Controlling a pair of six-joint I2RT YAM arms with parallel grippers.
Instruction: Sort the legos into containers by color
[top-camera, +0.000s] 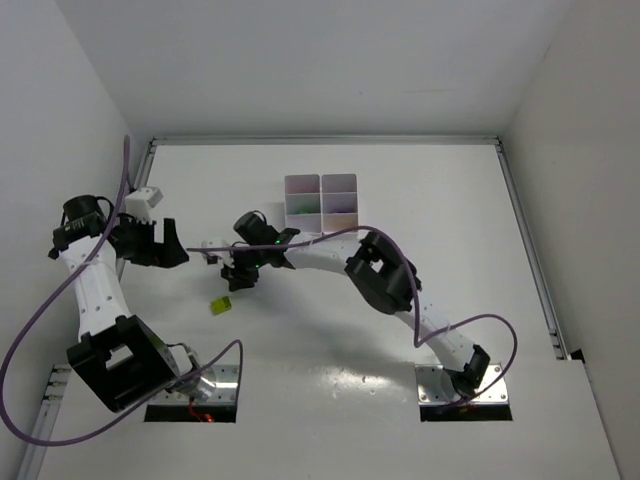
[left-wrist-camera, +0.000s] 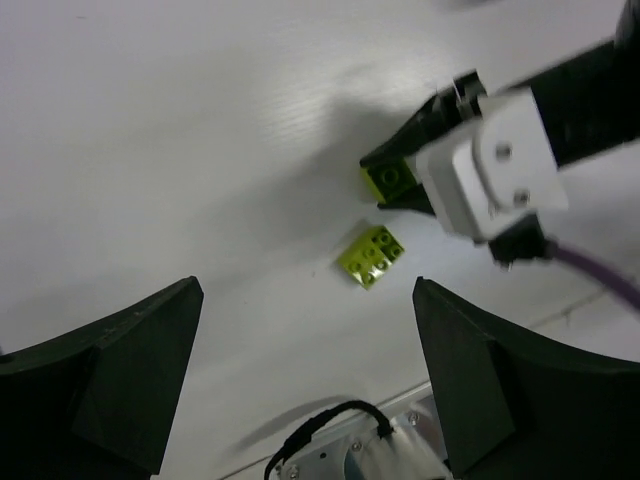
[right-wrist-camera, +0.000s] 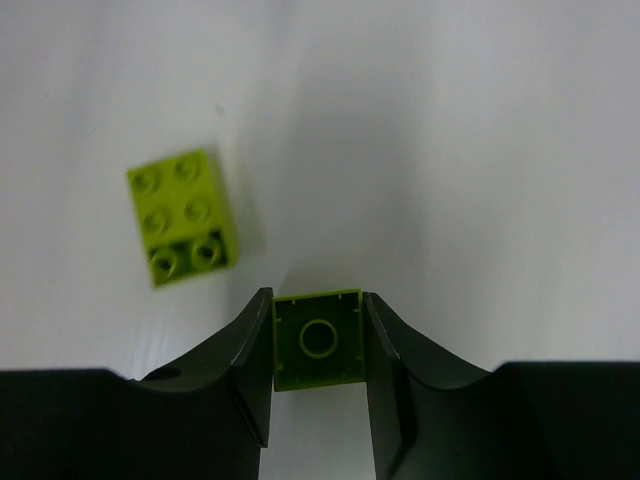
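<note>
My right gripper is shut on a lime-yellow lego, its hollow underside facing the wrist camera, held a little above the table. It also shows in the left wrist view. A second lime-yellow lego lies loose on the table just below and left of it, seen studs up in both wrist views. My left gripper is open and empty, left of the right gripper; its fingers stand wide apart. The white six-compartment tray stands behind, with faint green and purple inside.
Purple cables loop from both arms over the table. The left arm's base plate lies at the near edge. Metal rails run along the table's back and sides.
</note>
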